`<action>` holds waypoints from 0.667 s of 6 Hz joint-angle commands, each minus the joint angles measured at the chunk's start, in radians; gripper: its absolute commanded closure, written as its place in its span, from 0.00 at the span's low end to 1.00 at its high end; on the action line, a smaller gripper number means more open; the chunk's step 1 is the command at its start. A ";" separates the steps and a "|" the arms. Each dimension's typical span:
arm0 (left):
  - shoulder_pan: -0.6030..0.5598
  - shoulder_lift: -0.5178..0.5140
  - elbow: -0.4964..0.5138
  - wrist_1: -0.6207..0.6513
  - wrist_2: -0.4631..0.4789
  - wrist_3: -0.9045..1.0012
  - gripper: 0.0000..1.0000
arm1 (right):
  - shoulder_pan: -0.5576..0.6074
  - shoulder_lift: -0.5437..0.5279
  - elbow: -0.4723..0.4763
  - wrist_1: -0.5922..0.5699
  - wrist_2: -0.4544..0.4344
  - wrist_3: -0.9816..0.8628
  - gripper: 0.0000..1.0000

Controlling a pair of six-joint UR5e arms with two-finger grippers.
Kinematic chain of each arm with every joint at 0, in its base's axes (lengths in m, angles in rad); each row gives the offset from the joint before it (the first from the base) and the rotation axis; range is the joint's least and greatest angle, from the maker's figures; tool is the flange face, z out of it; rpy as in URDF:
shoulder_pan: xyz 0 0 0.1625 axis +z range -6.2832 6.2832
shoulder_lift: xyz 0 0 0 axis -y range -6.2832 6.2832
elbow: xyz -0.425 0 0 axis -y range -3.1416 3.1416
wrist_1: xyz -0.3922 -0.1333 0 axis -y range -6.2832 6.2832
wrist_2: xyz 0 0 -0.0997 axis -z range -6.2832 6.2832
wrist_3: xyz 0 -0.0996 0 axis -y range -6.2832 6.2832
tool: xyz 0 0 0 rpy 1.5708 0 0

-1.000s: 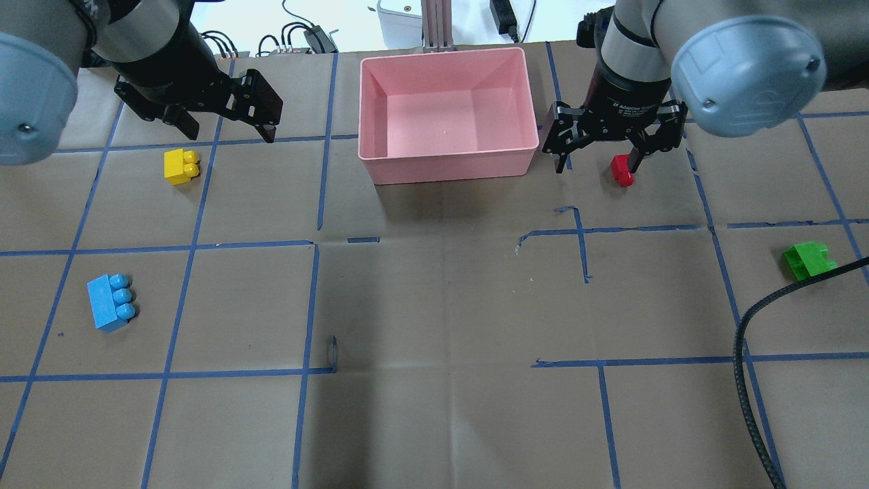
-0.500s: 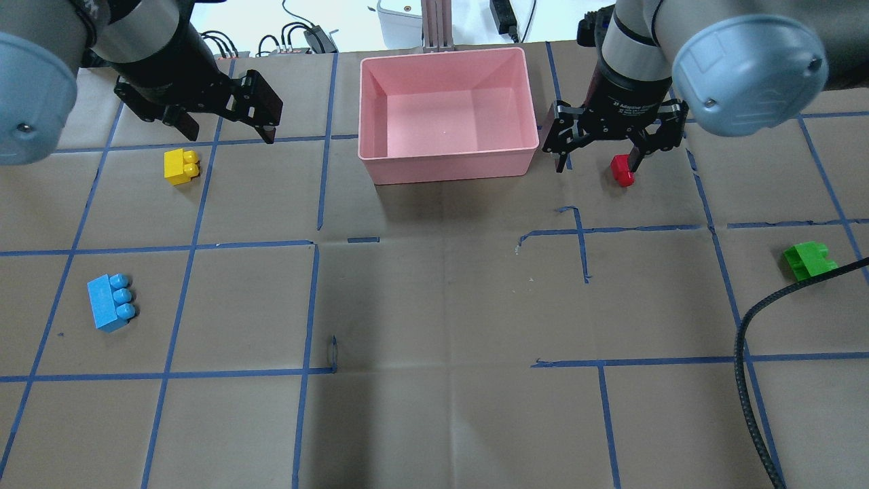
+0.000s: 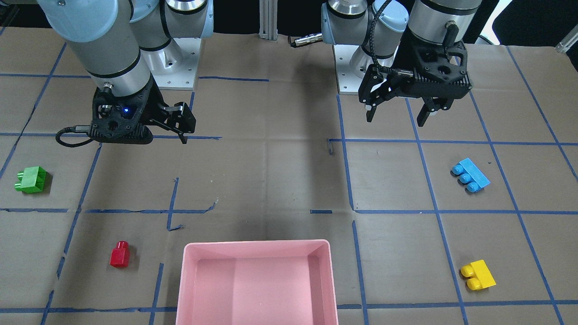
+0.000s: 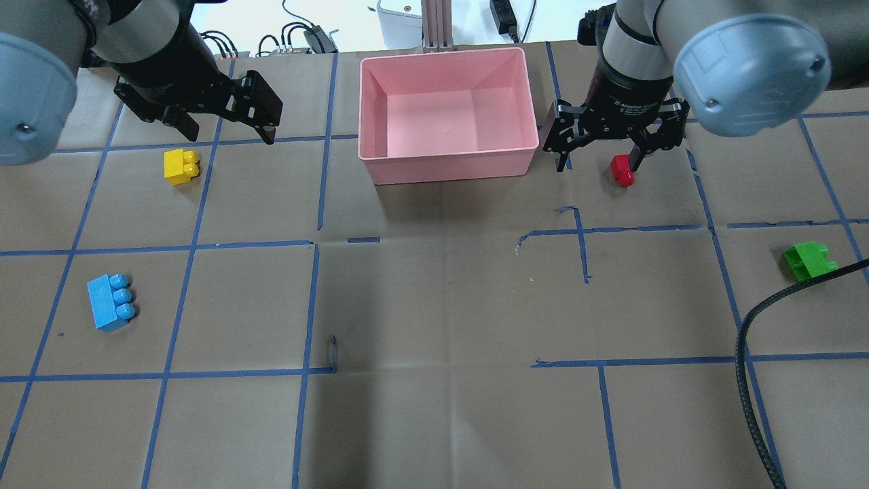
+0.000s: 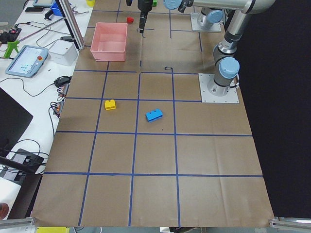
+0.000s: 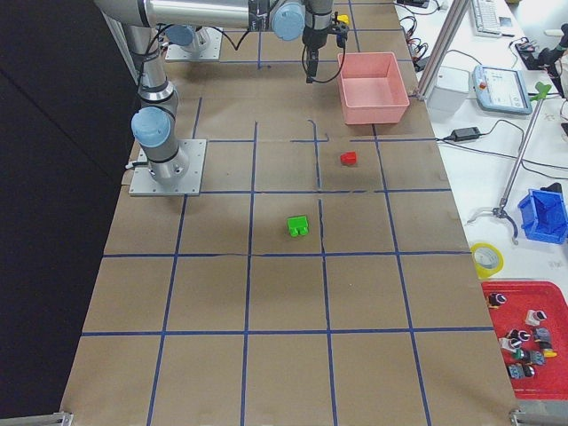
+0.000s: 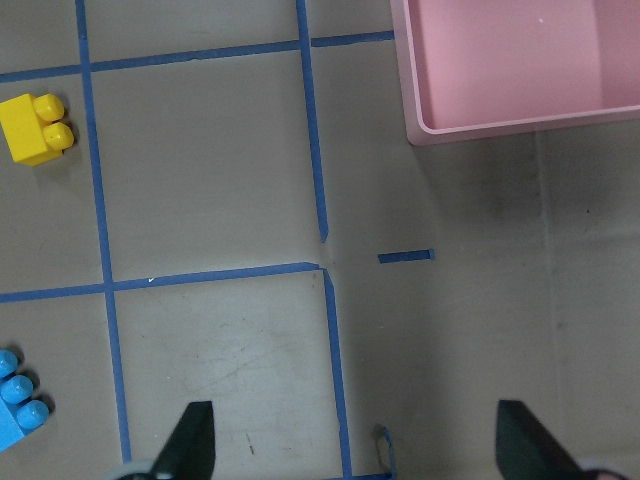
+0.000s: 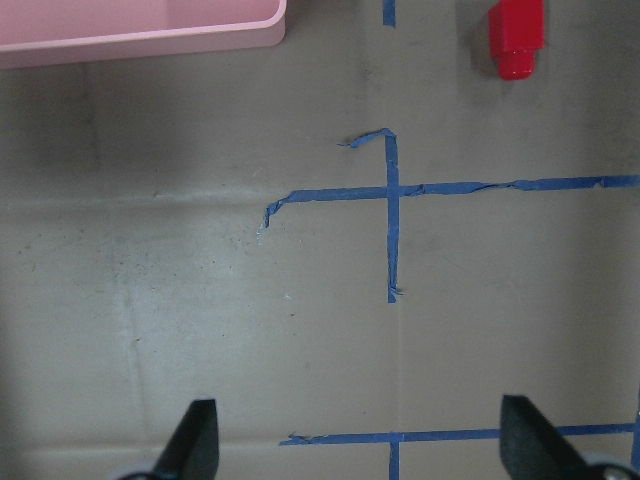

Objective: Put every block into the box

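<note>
The pink box [image 4: 448, 161] stands at the far middle of the table with nothing in it; it also shows in the front view [image 3: 255, 244]. Four blocks lie on the paper outside it: yellow [image 4: 181, 165], blue [image 4: 111, 302], red [image 4: 622, 170] and green [image 4: 808, 260]. My left gripper [image 4: 227, 132] is open and empty, raised above the table beyond the yellow block. My right gripper [image 4: 597, 165] is open and empty, raised just right of the box, with the red block [image 8: 516, 38] off to one side of it.
A black braided cable [image 4: 747, 380] curves across the table's right side and passes close to the green block. The table is brown paper with blue tape lines. The arm bases [image 3: 176, 67] are bolted at the robot's edge.
My right gripper has not moved. The left arm, the blocks and the box have not moved.
</note>
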 commanded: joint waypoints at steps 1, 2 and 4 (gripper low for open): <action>0.012 0.010 -0.006 0.000 0.010 0.053 0.00 | 0.000 0.001 0.000 0.000 0.001 0.000 0.00; 0.076 0.016 -0.011 -0.002 0.007 0.096 0.00 | 0.001 0.004 0.000 0.000 0.000 0.000 0.00; 0.308 0.037 -0.038 -0.005 0.009 0.215 0.00 | 0.001 0.005 0.000 0.000 0.001 0.000 0.00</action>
